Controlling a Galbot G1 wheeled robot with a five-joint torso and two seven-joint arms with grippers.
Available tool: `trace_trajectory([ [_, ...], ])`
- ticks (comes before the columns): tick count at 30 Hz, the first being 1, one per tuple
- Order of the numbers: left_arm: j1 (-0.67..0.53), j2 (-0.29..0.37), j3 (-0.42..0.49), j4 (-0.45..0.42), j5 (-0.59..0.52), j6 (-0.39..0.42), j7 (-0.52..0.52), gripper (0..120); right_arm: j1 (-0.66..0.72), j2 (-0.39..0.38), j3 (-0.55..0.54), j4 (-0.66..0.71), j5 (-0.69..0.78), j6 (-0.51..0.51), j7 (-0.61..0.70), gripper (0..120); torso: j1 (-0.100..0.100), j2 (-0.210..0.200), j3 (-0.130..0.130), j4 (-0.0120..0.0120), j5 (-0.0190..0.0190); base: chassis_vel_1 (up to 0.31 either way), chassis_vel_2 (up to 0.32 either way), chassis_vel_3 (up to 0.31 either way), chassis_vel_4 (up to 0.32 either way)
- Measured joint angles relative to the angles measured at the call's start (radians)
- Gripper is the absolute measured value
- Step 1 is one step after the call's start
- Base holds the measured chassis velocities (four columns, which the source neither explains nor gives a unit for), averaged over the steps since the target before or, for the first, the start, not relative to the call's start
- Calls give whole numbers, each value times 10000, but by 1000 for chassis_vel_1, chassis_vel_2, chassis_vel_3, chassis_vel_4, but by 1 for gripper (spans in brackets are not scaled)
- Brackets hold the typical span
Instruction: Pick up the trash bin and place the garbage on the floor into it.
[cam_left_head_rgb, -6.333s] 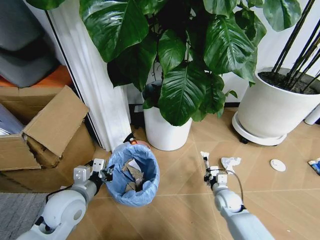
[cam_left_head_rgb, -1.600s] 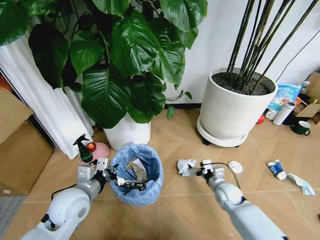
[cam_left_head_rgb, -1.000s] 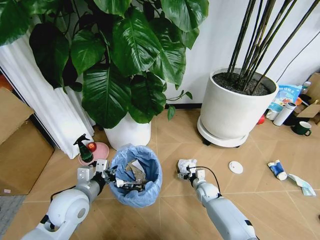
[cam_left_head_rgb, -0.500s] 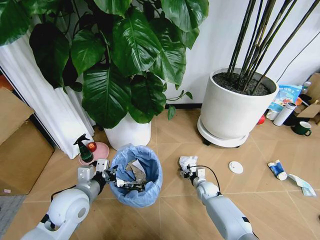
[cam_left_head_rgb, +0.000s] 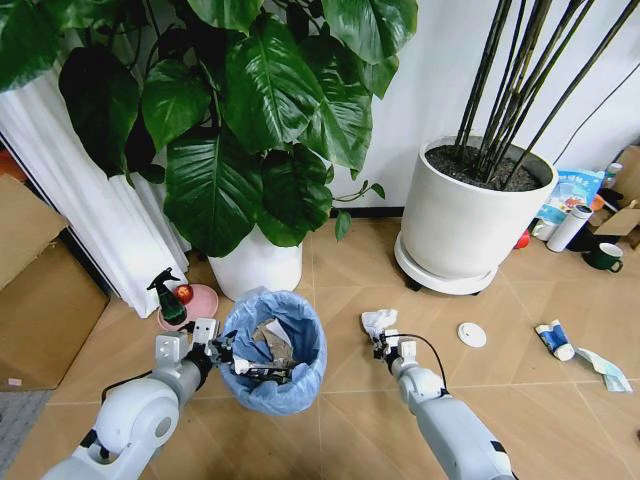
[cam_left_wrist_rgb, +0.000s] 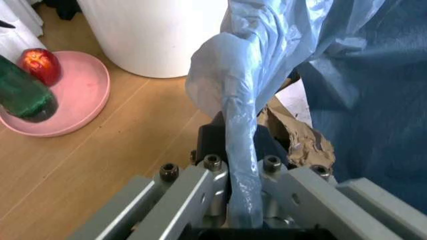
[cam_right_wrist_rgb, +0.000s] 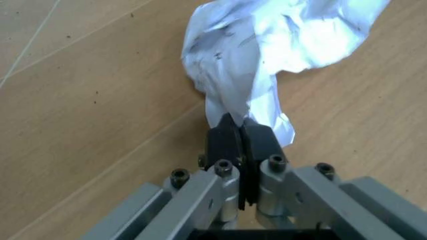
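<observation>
The left gripper (cam_left_wrist_rgb: 241, 172) is pinching the light-blue bag rim of the small round trash bin (cam_left_head_rgb: 272, 348), keeping it held; just beside the bin, the right gripper (cam_right_wrist_rgb: 239, 134) is clamping closed on a crumpled white paper scrap (cam_right_wrist_rgb: 267, 50) for binning.

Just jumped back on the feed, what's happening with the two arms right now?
The left gripper is shut on the blue-lined rim of the trash bin, which already has scraps inside. The right gripper is pinched shut on the edge of a crumpled white paper at floor level beside the bin. More garbage, a white disc and a crushed blue-white package, lies further right.
</observation>
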Motion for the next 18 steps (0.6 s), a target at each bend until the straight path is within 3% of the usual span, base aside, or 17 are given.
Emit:
trace_trajectory([
  [11,42,49,-54,-102,64,-29,73,0,-443,-137,342,919,-189,17,250,0,0,0,0,1,1,0,0,0,0],
  [18,81,28,-46,-82,408,-129,226,0,-1339,-657,650,3250,-799,366,381,0,0,0,0,1,-1,0,0,0,0],
])
